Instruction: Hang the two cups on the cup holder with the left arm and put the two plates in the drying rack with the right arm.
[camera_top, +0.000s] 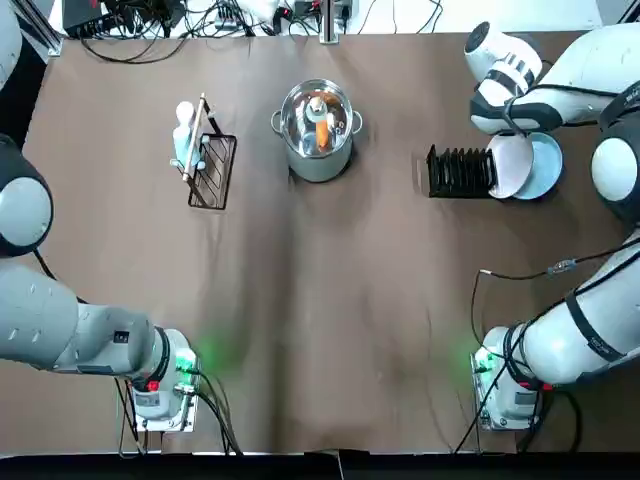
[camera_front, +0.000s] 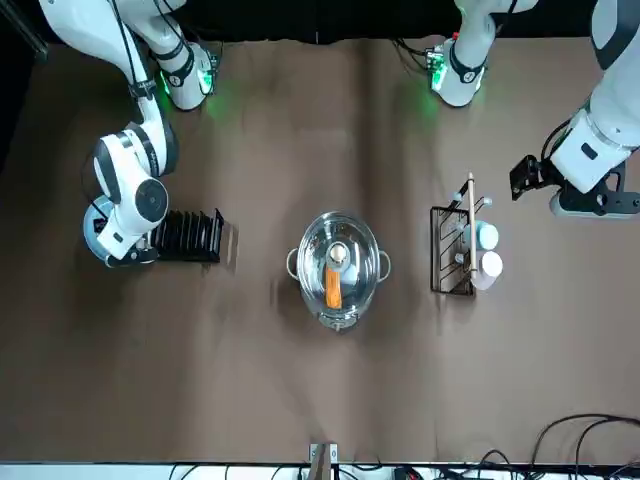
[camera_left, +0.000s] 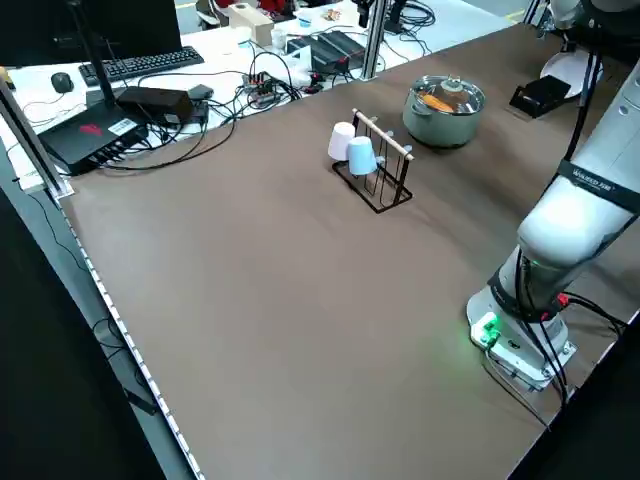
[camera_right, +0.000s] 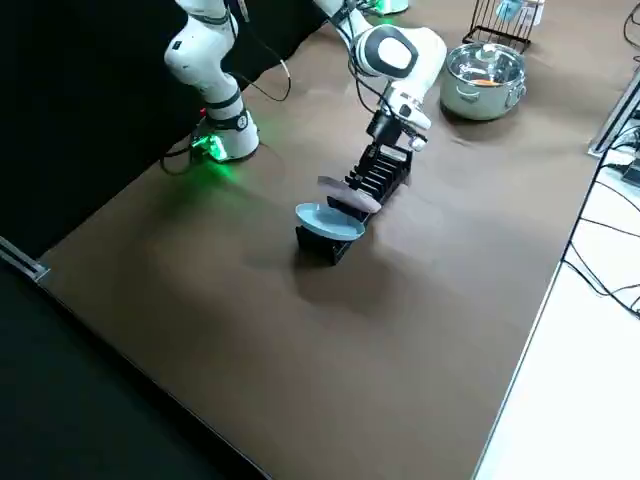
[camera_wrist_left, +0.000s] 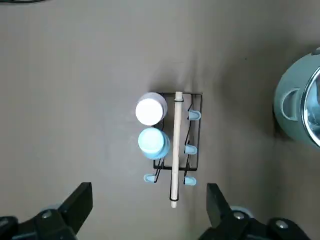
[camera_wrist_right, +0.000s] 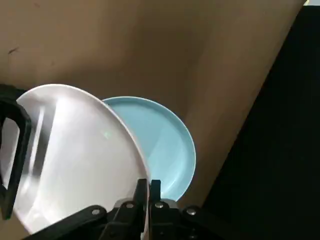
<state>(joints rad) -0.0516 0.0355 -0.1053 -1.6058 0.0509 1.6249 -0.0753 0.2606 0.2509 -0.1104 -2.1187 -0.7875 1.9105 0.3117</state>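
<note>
2 plates (camera_top: 525, 165) at rack (camera_top: 460, 172); 2 cups (camera_top: 186, 135) hung.

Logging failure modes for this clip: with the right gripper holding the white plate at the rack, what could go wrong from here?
The right gripper pinches the white plate only at its rim, tilted, so it could slip or swing. The blue plate sits close behind it at the rack end and could get knocked. Both cups hang on the holder; the left gripper is open above them.
</note>
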